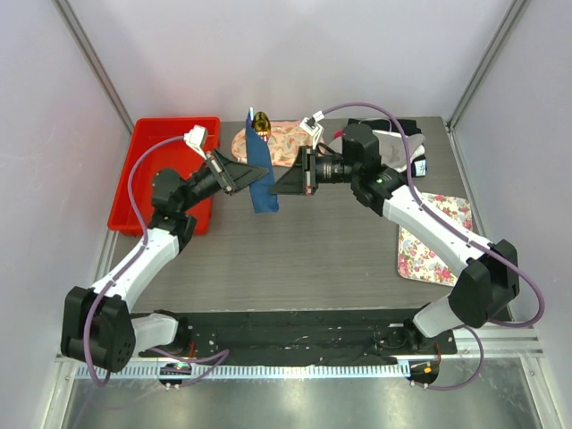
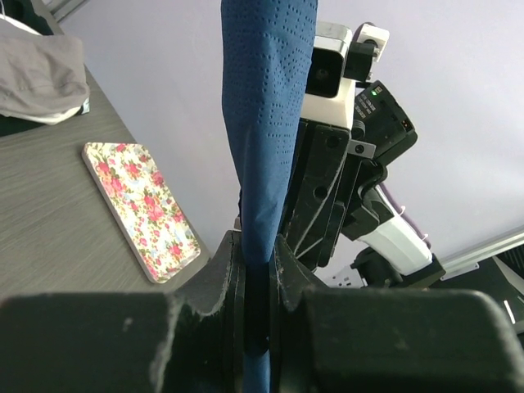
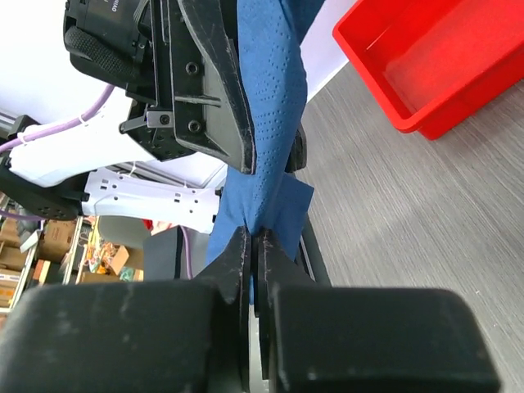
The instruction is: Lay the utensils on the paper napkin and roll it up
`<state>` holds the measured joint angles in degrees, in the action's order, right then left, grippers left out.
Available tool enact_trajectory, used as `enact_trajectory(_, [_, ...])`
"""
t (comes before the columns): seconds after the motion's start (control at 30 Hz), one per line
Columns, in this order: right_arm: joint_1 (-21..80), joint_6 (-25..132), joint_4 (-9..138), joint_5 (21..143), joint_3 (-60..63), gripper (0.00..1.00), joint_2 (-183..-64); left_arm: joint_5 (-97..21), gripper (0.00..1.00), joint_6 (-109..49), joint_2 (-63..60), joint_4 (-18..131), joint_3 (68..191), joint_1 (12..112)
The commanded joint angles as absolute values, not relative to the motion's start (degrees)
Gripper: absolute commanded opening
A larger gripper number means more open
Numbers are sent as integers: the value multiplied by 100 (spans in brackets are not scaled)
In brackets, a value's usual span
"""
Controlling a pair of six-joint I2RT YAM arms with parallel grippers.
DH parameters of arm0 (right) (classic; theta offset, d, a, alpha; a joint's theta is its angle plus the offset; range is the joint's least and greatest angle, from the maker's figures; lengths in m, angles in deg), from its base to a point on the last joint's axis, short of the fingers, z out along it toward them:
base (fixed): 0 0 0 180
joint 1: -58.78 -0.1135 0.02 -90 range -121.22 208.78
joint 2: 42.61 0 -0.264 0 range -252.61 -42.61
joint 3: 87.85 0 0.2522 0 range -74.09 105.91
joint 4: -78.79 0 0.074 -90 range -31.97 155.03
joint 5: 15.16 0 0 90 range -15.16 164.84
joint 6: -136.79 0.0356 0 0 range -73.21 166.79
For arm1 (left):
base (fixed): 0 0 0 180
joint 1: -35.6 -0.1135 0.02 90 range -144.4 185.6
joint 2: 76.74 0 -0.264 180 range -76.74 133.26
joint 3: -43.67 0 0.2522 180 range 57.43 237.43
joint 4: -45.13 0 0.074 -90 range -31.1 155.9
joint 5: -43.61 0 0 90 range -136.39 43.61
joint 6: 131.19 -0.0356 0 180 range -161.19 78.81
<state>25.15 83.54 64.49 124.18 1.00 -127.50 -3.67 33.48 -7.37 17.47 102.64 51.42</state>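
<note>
The dark blue paper napkin [image 1: 260, 172] is rolled into a long bundle and held above the table between both grippers. A yellowish utensil end [image 1: 260, 122] sticks out of its far end; the rest of the utensils is hidden inside the roll. My left gripper [image 1: 251, 175] is shut on the napkin [image 2: 264, 147] from the left. My right gripper [image 1: 275, 188] is shut on the napkin's near end [image 3: 266, 176] from the right, where a loose corner hangs out.
A red tray [image 1: 161, 170] stands at the back left and shows in the right wrist view [image 3: 426, 65]. A peach floral cloth [image 1: 286, 143] lies behind the napkin. A white floral mat [image 1: 433, 237] lies at the right, also in the left wrist view [image 2: 139, 205]. Grey cloth [image 2: 37, 78] lies at the back.
</note>
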Motion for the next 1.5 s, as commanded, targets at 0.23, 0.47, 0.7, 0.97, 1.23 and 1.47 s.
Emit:
enact_trajectory(0.23, [2354,8405,6476,12441,79,77,-12796,-508,0,3369,-739,1267,10621,5125])
enact_trajectory(0.47, [2195,8722,7222,12555,-123,37,-12831,-491,0,3351,-695,1293,10674,5116])
enact_trajectory(0.7, [2186,8722,7267,12599,-123,23,-12822,-500,0,3343,-686,1293,10665,5098])
enact_trajectory(0.97, [2606,8432,6687,12634,316,77,-12813,-324,0,3307,-809,1310,10472,5098])
enact_trajectory(1.23, [2960,8502,6652,12626,966,68,-12980,-218,0,3307,-836,1205,10305,5116])
enact_trajectory(1.47, [2916,8731,6731,12415,1159,65,-13305,-166,0,3307,-871,1179,10296,5160])
